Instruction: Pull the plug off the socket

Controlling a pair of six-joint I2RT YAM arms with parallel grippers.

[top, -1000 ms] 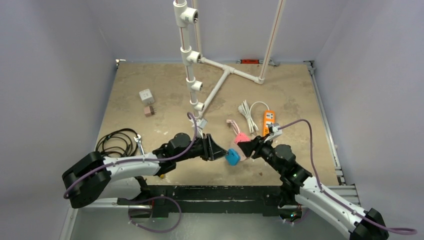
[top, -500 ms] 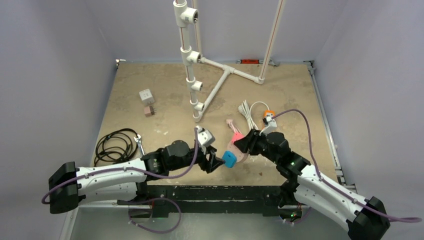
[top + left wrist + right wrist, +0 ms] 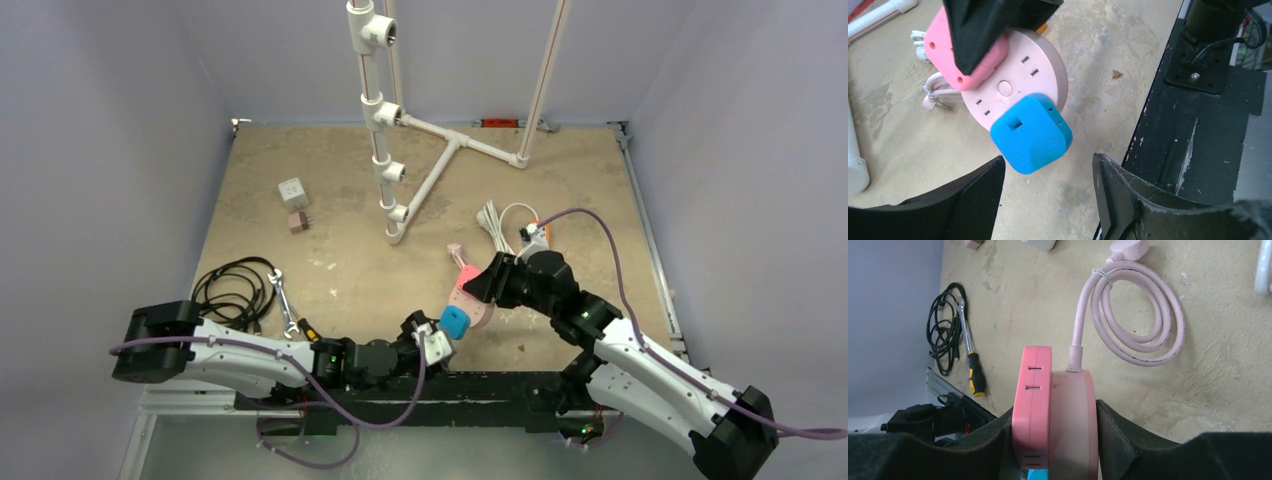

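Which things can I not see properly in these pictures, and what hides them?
- Left wrist view: the blue square plastic plug covers its own pins, so how deep it sits in the round pink socket is hidden.
- Right wrist view: the bottom edge cuts that plug off to a sliver.
- Top view: the right arm covers most of the orange power strip.

The tan, scuffed surface [image 3: 330, 180] carries a white pipe frame [image 3: 432, 181] at the far middle. Far left lie a white cube adapter [image 3: 292, 189] and a small pink block [image 3: 298, 221]. Near left — a black coiled cable [image 3: 230, 285], a wrench [image 3: 282, 298] and a yellow-handled screwdriver [image 3: 974, 380]. Right of the frame lies a white cable bundle [image 3: 491, 220].
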